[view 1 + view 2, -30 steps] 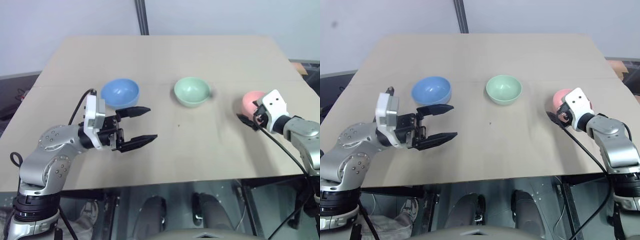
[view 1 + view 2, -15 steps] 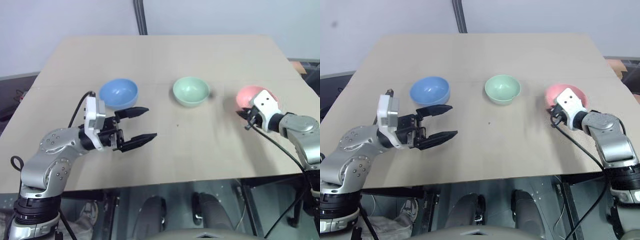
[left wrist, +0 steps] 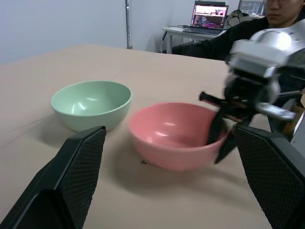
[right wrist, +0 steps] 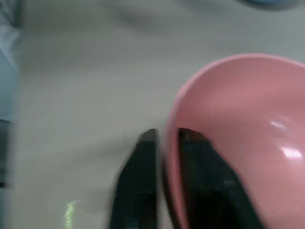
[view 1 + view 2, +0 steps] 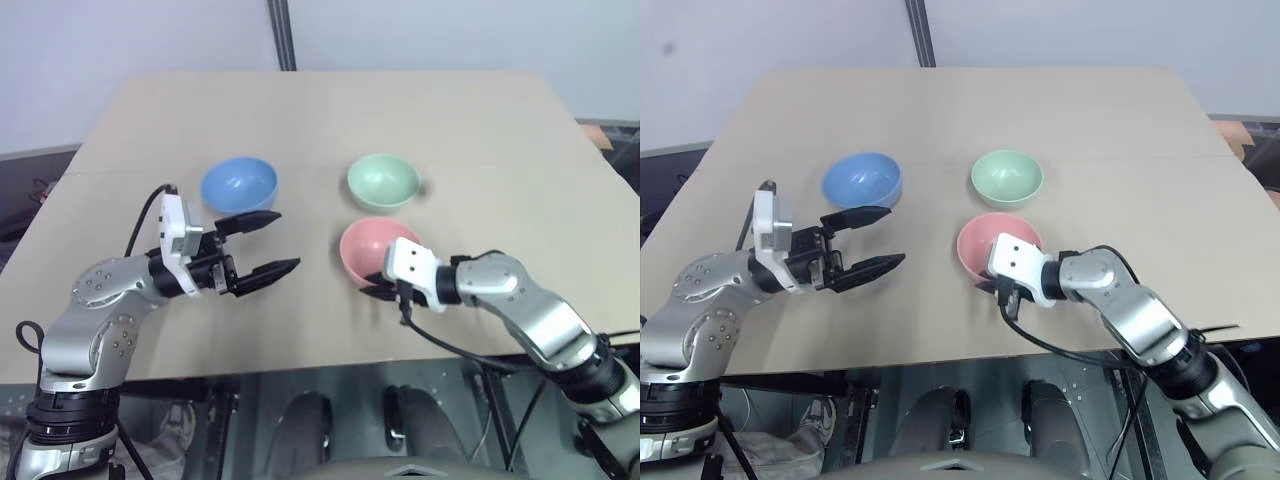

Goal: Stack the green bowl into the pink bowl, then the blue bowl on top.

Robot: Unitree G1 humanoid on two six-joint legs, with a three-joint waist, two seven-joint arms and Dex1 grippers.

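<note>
Right end effector (image 5: 997, 290) pinching pink bowl (image 5: 990, 243) rim, mid-desk (image 5: 480, 130), just in front of green bowl (image 5: 383, 182). Left end effector (image 5: 268, 242) wide open, empty, near blue bowl (image 5: 239, 184). Set pink flat, release cleanly, then fetch green.

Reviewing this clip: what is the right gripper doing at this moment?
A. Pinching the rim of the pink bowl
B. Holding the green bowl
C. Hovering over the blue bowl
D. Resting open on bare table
A. The right gripper has one finger inside and one outside the pink bowl's rim.
</note>
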